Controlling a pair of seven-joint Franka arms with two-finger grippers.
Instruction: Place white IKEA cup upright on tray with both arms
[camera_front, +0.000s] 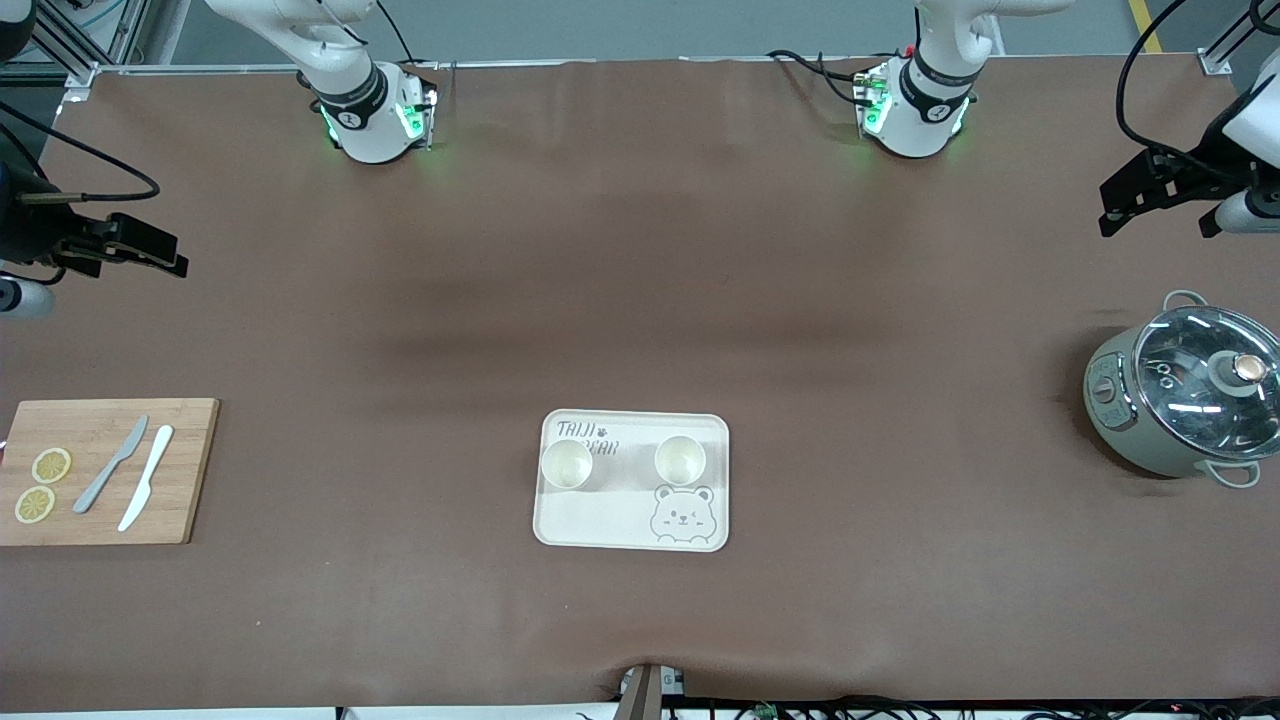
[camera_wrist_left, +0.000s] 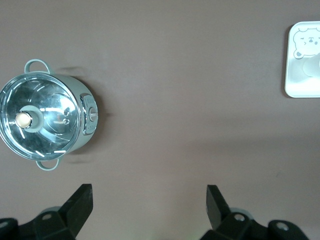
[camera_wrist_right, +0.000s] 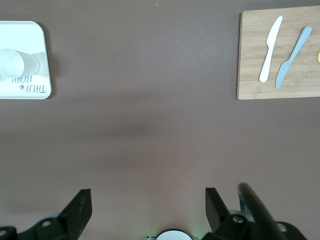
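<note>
We look to be at the finish here — two white cups stand upright on the tray (camera_front: 632, 520), one (camera_front: 566, 464) toward the right arm's end, partly over the lettering, the other (camera_front: 680, 459) toward the left arm's end, just above the bear drawing. Nothing seems left but for the arms to wait, and both do.

The left gripper (camera_front: 1125, 195) hangs over bare table at its own end, fingers spread, holding nothing. The right gripper (camera_front: 165, 262) hangs over bare table at its end — likewise released and empty.

Only the front view gives us both cups and the whole tray. The left wrist view catches just the bear corner of the tray, plus the lidded pot (camera_wrist_left: 42, 116) straight from above. The right wrist view shows the lettered corner with one cup, and the cutting board (camera_wrist_right: 255, 60) with its two knives, though the lemon slices (camera_front: 42, 484) show properly only from the front.
</note>
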